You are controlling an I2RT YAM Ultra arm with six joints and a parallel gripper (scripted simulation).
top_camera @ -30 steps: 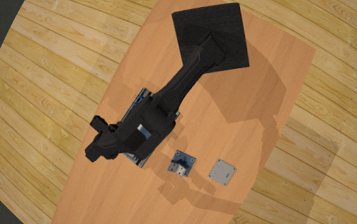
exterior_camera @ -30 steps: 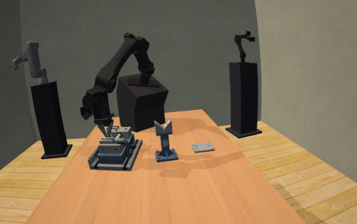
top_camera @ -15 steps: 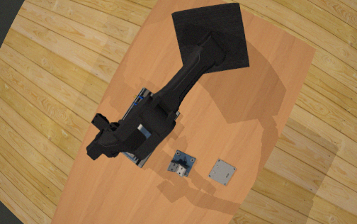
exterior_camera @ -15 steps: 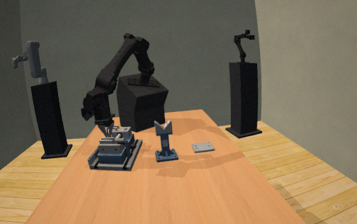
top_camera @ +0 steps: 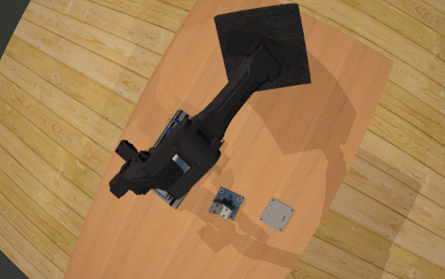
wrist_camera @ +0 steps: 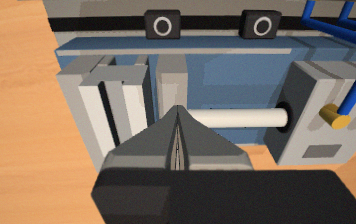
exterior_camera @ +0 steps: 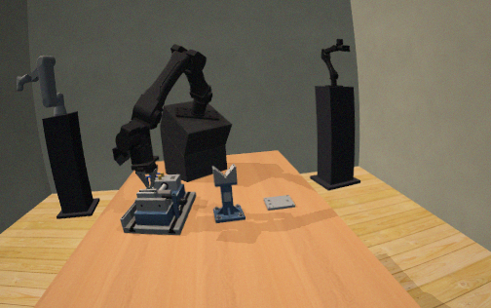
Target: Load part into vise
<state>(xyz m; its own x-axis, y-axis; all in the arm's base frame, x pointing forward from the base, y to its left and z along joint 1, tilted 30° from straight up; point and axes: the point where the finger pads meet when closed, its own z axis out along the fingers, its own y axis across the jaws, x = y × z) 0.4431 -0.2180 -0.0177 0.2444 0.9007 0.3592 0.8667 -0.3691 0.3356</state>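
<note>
Part (wrist_camera: 136,76) | in the vise (top_camera: 177,202) (exterior_camera: 153,217) (wrist_camera: 235,75), slot up, beside its fixed jaw (wrist_camera: 75,75) | gripper (exterior_camera: 149,187) (wrist_camera: 177,112) fingertips together, empty | risk: off-line push could skew the part or leave it short of the stop

The arm's wrist (top_camera: 132,174) (exterior_camera: 133,141) sits slightly farther right in the top and exterior views than a second ago. In the exterior view, the fingers (exterior_camera: 153,177) have shifted a little to the right with it, above the vise (exterior_camera: 153,217) (wrist_camera: 235,75).
</note>
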